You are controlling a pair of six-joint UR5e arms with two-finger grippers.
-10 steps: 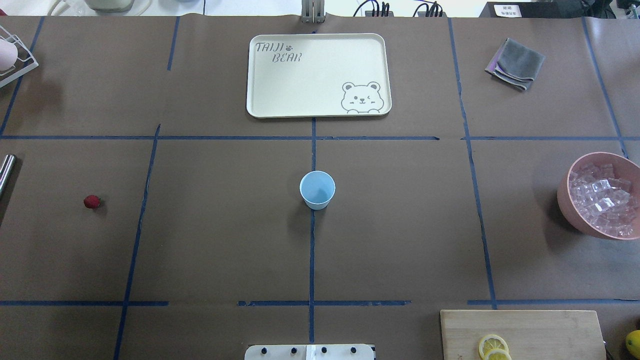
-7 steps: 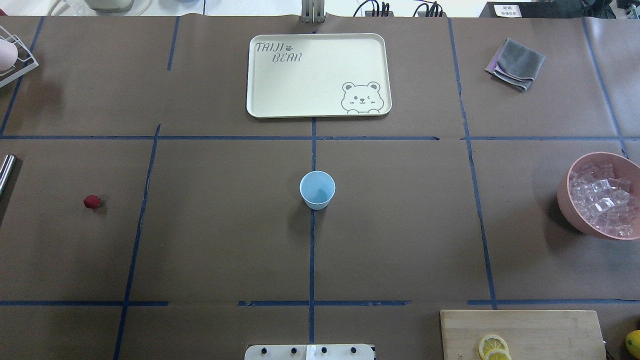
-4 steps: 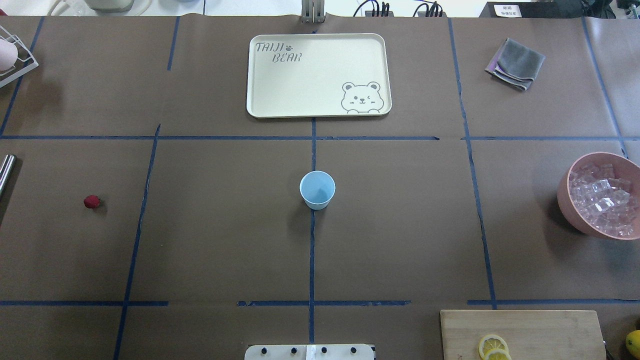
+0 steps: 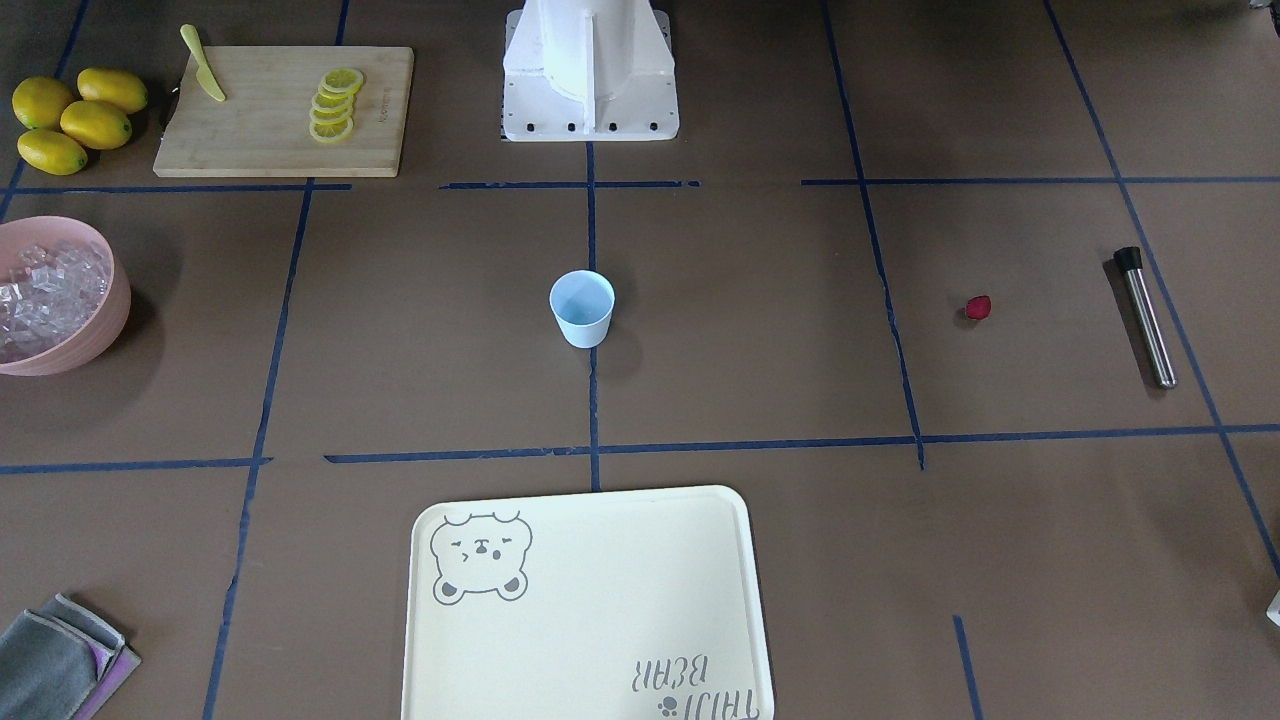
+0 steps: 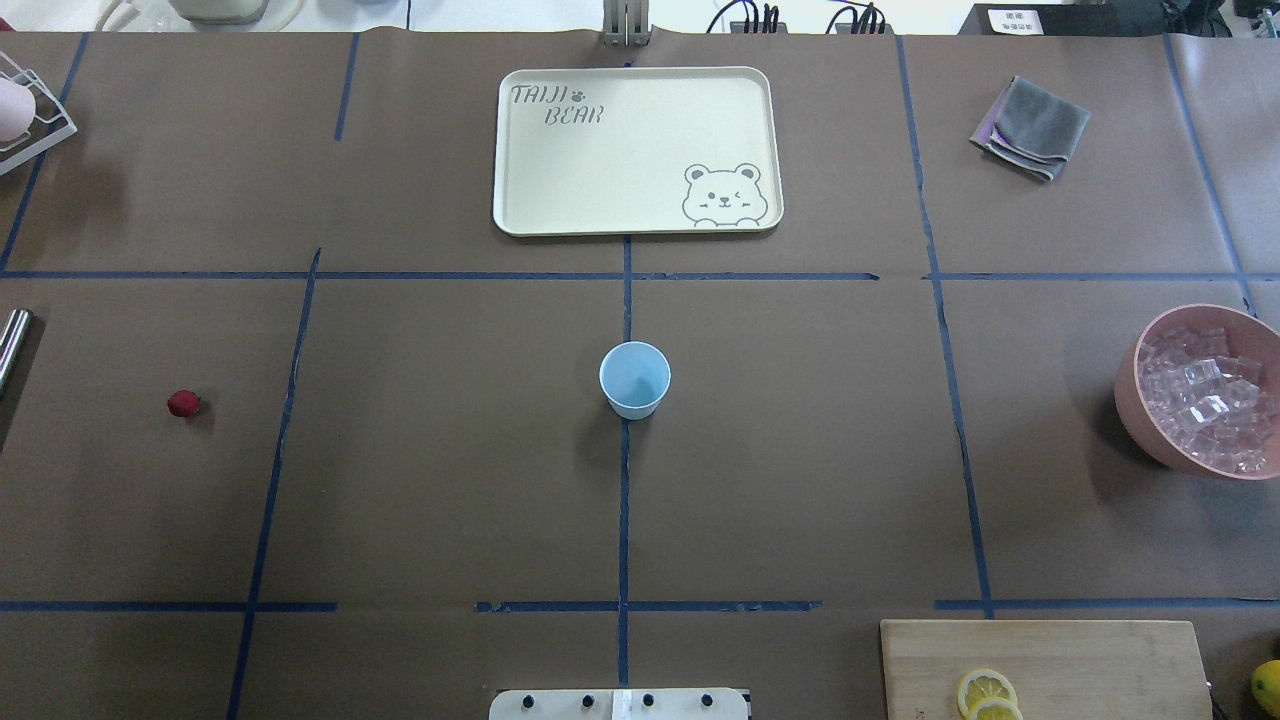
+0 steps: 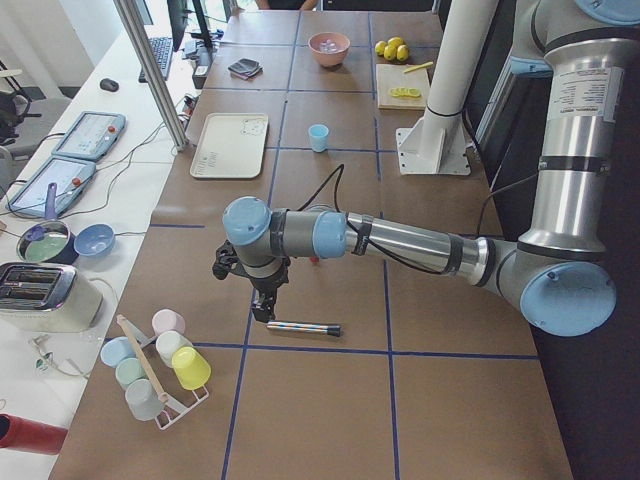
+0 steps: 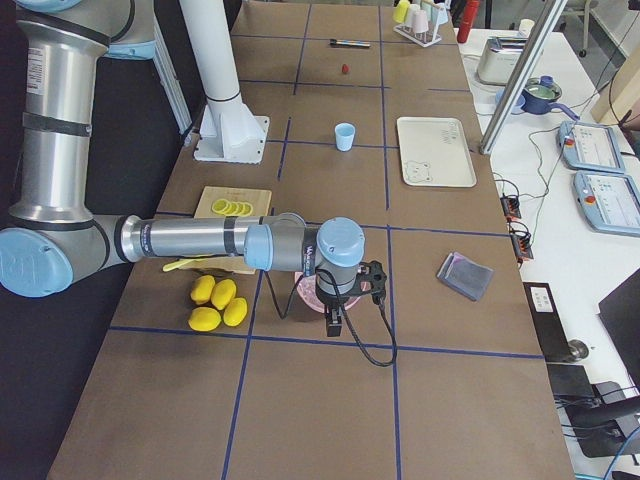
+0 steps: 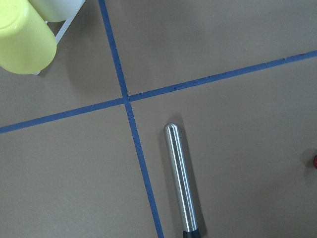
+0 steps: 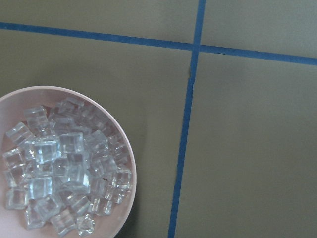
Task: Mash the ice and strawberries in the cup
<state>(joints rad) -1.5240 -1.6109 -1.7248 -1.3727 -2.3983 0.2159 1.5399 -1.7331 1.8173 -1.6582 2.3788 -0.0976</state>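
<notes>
BENCH SET FOR MASHING: The small, tapered light-blue plastic cup (image 5: 634, 379) stood upright at the middle of the brown-papered bench (image 5: 450, 480), on a blue tape line. The lone small red strawberry (image 5: 183, 404) lay well apart from it on the robot's left side, near a slim steel rod with a black tip (image 4: 1146, 316). The clear ice cubes (image 5: 1205, 400) were heaped in a large pink bowl (image 5: 1128, 395) on the robot's right.

The left end effector (image 6: 262, 308) hung pointing down high above the steel rod, clear of it. The right end effector (image 7: 335, 322) hung above the bench by the pink bowl. Only the side cameras showed them, and from there I could not tell whether either was open or closed.

Beyond the cup lay a cream rectangular tray with a bear drawing (image 5: 640, 150). A wooden cutting board (image 4: 260, 130) near the robot's base carried yellow lemon slices (image 4: 334, 103), with whole yellow lemons (image 4: 75, 118) beside it. A folded grey cloth (image 5: 1032, 127) sat at the far right corner.
</notes>
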